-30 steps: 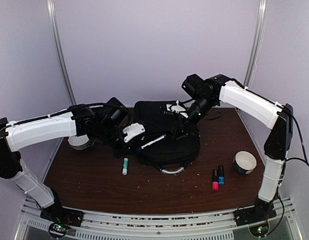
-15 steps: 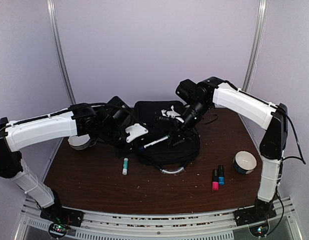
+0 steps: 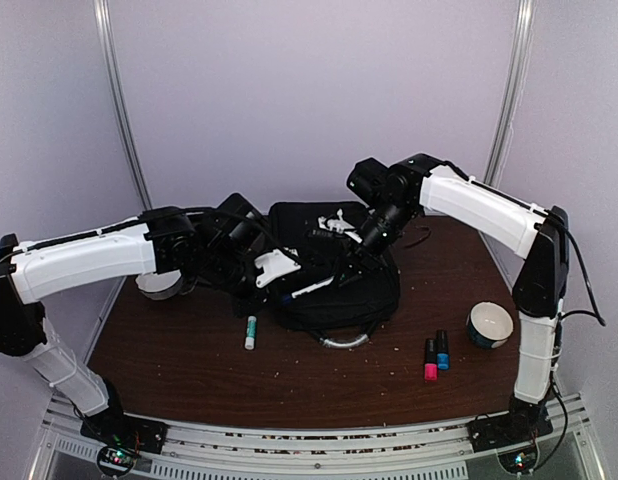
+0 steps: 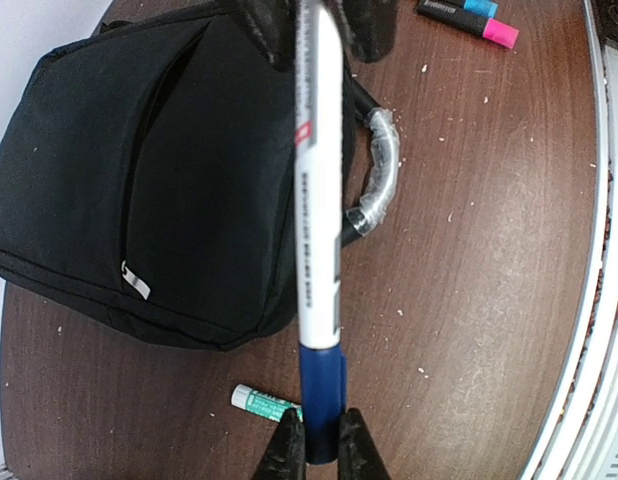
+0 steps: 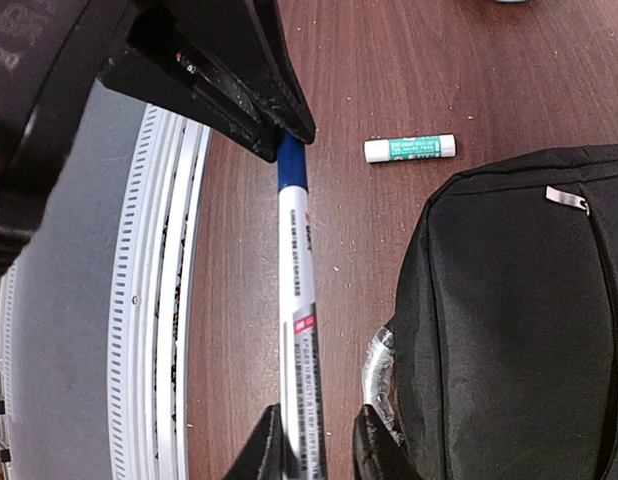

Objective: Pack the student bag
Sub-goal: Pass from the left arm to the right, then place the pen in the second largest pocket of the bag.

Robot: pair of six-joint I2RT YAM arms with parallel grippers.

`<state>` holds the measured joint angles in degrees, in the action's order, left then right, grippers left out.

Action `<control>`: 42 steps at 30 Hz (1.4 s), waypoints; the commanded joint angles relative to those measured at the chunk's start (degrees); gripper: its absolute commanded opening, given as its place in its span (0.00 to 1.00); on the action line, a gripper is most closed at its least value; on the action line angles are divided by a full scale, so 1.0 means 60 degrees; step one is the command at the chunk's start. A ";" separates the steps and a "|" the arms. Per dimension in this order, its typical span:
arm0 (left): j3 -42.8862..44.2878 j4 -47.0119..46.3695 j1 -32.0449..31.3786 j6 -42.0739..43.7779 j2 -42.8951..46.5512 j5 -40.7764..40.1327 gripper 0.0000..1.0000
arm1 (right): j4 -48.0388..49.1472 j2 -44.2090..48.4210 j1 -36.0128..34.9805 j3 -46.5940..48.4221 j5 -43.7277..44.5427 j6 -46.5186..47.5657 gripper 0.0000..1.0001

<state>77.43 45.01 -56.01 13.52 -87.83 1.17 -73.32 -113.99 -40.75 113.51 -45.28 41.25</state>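
The student bag is a large black backpack lying flat at mid-table, also in the left wrist view and the right wrist view. Above its front-left part hangs a white marker with a blue cap. My left gripper is shut on the blue cap end. My right gripper straddles the marker's white end. One finger touches the barrel and the other stands a little apart from it.
A green-and-white glue stick lies left of the bag's grey loop handle. A pink marker and a blue one lie at front right, next to a bowl. A roll sits under the left arm.
My right gripper has come left and down onto the marker's white end, and its jaws have narrowed round it. The left gripper has kept its hold, drifting slightly right.
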 commanded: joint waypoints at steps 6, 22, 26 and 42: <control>0.0256 -0.0118 -0.0098 0.0225 -0.0179 -0.0075 0.08 | -0.0263 -0.0190 -0.0020 0.0299 -0.0063 -0.0076 0.19; -0.0355 -0.1676 -0.0099 -0.0496 0.0086 -0.1461 0.47 | 0.1913 0.1603 0.0996 -0.2683 0.0009 -0.2343 0.06; -0.0904 -0.2553 -0.0099 -0.0847 0.0429 -0.1950 0.48 | 0.4068 0.2900 0.1643 -0.4546 0.1281 -0.4039 0.06; -0.1664 -0.3757 0.0014 -0.2322 0.0548 -0.3286 0.48 | 0.6217 0.4213 0.1474 -0.7100 0.5040 -0.6233 0.07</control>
<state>68.71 26.39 -56.34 2.24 -86.65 -15.94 -39.27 -88.40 -30.87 71.99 -19.94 7.94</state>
